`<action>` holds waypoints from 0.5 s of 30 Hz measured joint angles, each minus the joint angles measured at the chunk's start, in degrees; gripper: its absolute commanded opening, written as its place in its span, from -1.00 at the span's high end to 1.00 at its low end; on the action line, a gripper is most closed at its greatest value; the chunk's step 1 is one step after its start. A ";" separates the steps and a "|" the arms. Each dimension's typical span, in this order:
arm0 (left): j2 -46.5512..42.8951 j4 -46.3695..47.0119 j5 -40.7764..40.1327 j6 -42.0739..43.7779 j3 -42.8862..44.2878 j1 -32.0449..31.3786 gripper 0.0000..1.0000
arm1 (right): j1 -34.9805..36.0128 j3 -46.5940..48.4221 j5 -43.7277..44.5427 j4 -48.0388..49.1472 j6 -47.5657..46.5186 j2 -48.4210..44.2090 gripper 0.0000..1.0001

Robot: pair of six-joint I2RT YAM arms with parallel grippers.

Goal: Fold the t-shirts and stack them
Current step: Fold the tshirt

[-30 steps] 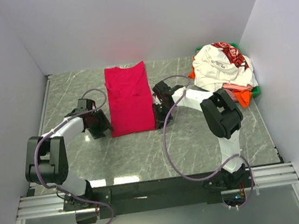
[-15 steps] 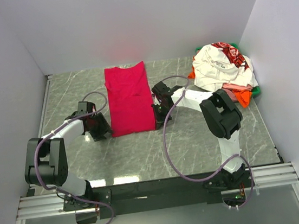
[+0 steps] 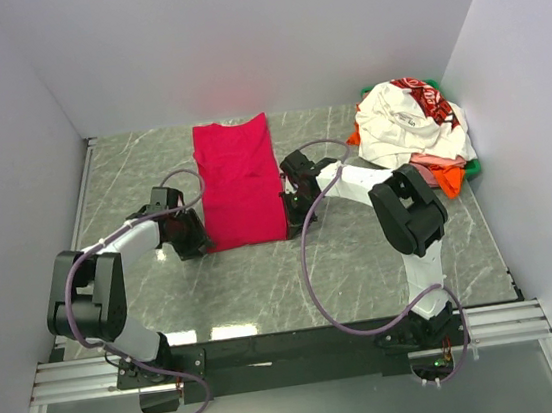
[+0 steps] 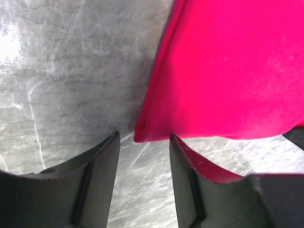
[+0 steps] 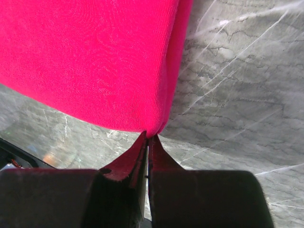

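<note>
Crimson shirt: the crimson shirt (image 3: 240, 181) lies flat on the table (image 3: 362, 246) as a long folded strip, its short end toward the arms.
Other shirts: a pile of shirts (image 3: 414, 139) sits well to the right of the crimson shirt, at the far right of the table. A white shirt (image 3: 392, 122) with red-and-black print is on top, with orange and green showing at the edges.
Overhead view only: it shows both arms at once, one at each near corner of the crimson shirt. The left gripper (image 3: 191, 239) is at the near-left corner and the right gripper (image 3: 292, 210) at the near-right. From up there I cannot tell how either pair of fingers stands.
Left wrist view only: the left gripper (image 4: 142, 137) has its fingers (image 4: 102, 156) spread. The corner of the crimson shirt (image 4: 228, 71) points into the gap between the tips, and bare table shows on either side of it. No cloth is gripped.
Right wrist view only: the right gripper (image 5: 147, 137) has its fingertips pressed together, and they meet on the very tip of the corner of the crimson shirt (image 5: 95, 61). The folded edge runs up and away from that pinch.
</note>
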 measured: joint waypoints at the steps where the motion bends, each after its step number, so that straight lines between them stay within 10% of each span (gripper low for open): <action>1: 0.04 0.00 -0.02 0.00 0.00 -0.07 -0.01 | 0.00 -0.02 0.00 0.02 -0.02 0.00 0.92; 15: 2.49 -0.07 -0.50 -0.39 1.25 -1.57 0.78 | 0.02 -0.20 -0.07 0.37 0.00 0.00 0.92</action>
